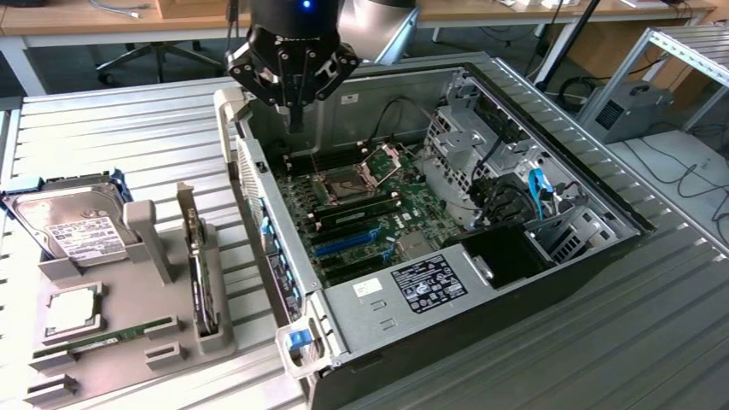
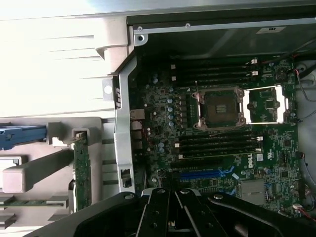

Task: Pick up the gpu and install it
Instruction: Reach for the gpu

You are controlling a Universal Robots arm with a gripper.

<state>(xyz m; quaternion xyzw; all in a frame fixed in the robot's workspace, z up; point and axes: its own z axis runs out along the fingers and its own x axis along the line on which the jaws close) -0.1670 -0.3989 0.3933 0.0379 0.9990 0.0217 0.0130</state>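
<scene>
The gpu point(image 1: 198, 275) stands on edge in a slot of the grey holder point(image 1: 125, 367) at the exterior view's left, beside the open computer case point(image 1: 535, 120). In the wrist view the gpu point(image 2: 81, 170) shows as a thin green-edged card outside the case wall. My gripper point(image 1: 295, 120) hangs shut and empty above the case's back left corner, well apart from the gpu. The wrist view has my gripper point(image 2: 174, 210) over the motherboard point(image 2: 222, 148), near the blue expansion slot point(image 2: 205, 174).
On the holder lie a silver hard drive point(image 1: 74, 231), a processor chip point(image 1: 71, 312) and a green memory stick point(image 1: 108, 335). The case's metal side wall point(image 1: 268, 231) rises between holder and motherboard point(image 1: 364, 205). Drive cages and cables point(image 1: 513, 188) fill the case's right side.
</scene>
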